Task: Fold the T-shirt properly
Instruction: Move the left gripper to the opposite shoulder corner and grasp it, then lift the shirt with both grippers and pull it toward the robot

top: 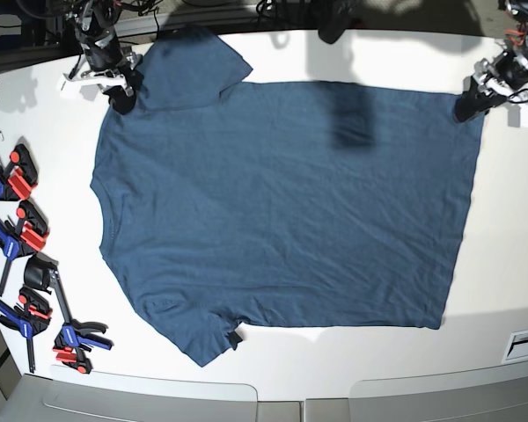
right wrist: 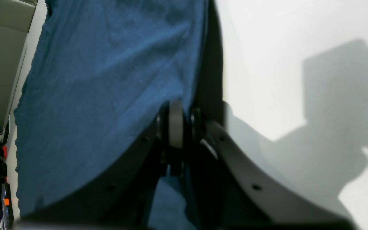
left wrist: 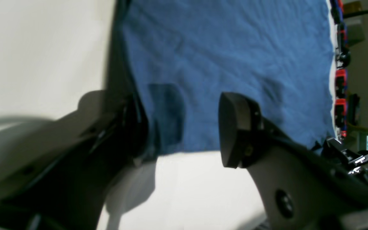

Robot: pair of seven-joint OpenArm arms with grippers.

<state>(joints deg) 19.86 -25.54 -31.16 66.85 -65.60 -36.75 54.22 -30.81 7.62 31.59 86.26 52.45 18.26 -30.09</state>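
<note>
**Shirt spread flat, folding not yet begun**

At the far left of the desk [top: 510, 264], the right gripper [top: 121, 90] is pinching the T-shirt [top: 282, 211] near its shoulder, jaws clamped on the cloth. The shirt is lying flat across the desk, with no fold visible. At the far right, the left gripper [top: 468, 104] is hovering with jaws partly open over the hem corner, holding nothing. Every fold appears still to be done.

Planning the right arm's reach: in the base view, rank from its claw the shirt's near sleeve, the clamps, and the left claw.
1. Near sleeve, beside the right claw.
2. Clamps, along the table's left edge.
3. Left claw, across the T-shirt, top right.
</note>
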